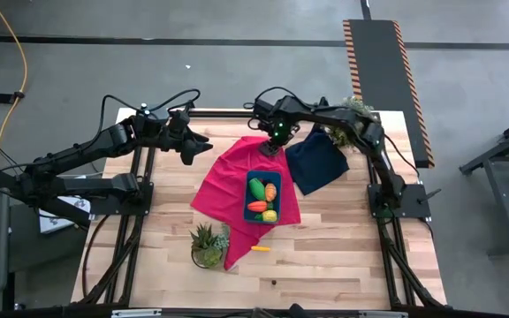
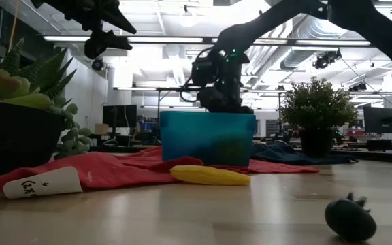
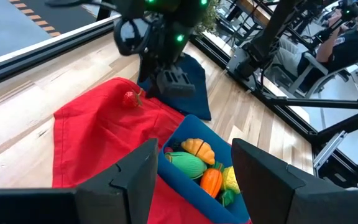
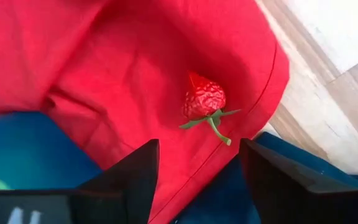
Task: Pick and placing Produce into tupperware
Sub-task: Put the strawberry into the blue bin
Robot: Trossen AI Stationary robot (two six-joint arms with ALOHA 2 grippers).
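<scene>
The teal tupperware (image 1: 263, 196) sits on a red cloth (image 1: 228, 181) and holds several pieces of produce (image 3: 199, 165) in green, orange and yellow. A red berry with a green stem (image 4: 204, 99) lies on the cloth's far part. My right gripper (image 4: 197, 168) hangs open just above the cloth, pointing down, with the berry ahead of its fingers and untouched. A yellow piece (image 1: 261, 249) lies on the bare wood near the cloth's front. My left gripper (image 3: 194, 149) hovers open and empty, high over the table's far left (image 1: 193, 150).
A navy cloth (image 1: 316, 159) lies right of the tub. One potted plant (image 1: 208, 246) stands at the cloth's near left corner, another (image 1: 352, 119) at the far right. A small dark object (image 2: 349, 218) rests on the near wood.
</scene>
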